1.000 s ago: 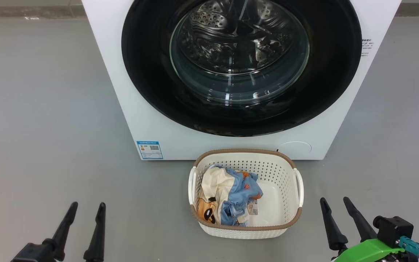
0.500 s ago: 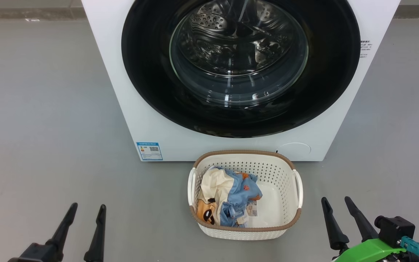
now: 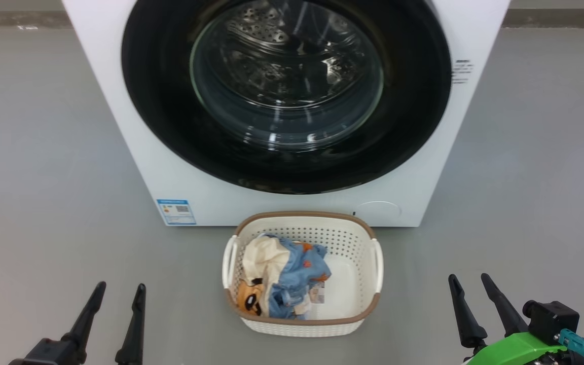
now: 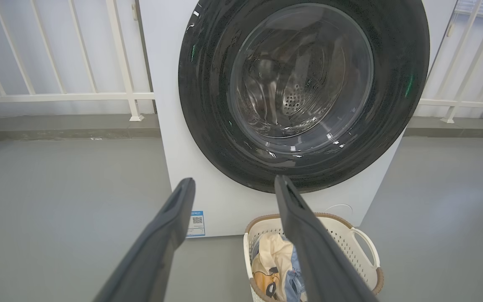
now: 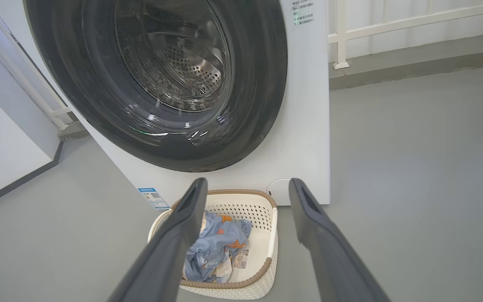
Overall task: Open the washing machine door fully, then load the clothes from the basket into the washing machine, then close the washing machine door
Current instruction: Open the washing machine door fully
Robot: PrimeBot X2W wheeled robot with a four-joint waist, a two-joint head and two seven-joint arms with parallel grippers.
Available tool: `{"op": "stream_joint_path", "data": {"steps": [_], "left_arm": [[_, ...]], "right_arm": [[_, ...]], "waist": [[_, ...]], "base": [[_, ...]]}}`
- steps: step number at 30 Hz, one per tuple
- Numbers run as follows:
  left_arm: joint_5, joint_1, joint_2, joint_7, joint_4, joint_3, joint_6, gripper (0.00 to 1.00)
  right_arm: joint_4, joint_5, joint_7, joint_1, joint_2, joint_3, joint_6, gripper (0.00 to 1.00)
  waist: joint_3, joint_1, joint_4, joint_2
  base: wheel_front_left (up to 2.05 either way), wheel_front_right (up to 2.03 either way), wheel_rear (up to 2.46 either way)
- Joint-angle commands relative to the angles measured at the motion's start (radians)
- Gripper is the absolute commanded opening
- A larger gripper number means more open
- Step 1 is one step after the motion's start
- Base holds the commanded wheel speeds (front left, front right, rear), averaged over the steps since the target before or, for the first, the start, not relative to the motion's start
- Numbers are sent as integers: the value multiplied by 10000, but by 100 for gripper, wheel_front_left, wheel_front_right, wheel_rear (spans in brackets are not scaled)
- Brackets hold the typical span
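The white washing machine stands ahead with its round black glass door shut against the front. In front of it on the floor sits the cream basket, holding the clothes, a light blue garment beside a cream one. My left gripper is open at the lower left, well left of the basket. At the lower right my right gripper is open too, to the right of the basket. Both hold nothing. The door and basket appear beyond the left fingers, and the basket between the right ones.
Grey floor spreads out on both sides of the machine. A white railing runs behind it on a low kerb. A blue label and a round service flap mark the machine's lower front.
The whole head picture has shifted left, so the camera turned right. Both grippers stay open in the same places; door, basket and clothes are unchanged.
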Motion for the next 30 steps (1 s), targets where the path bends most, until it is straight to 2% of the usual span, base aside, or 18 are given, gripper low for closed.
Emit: {"op": "stream_joint_path", "data": {"steps": [1,14,19,30], "left_arm": [[70,-218,122,-101,-267,381,-31,100],[-35,-265,127,-101,-293,416,-31,100],[-565,-215,40,-101,-457,504,-31,100],[-644,-208,139,-101,-552,403,-31,100]], "right_arm": [[-256,-127,-122,-68,-75,172,16,100],[-229,-141,-122,-122,-52,168,16,100],[-221,-120,-122,-107,-38,152,16,100],[-278,-55,-122,-107,1,146,16,100]], "waist": [[1,0,5,0],[20,0,14,0],[-21,0,0,0],[52,0,5,0]], "base": [[123,123,-246],[123,123,-246],[103,103,-207],[35,35,-71]]}}
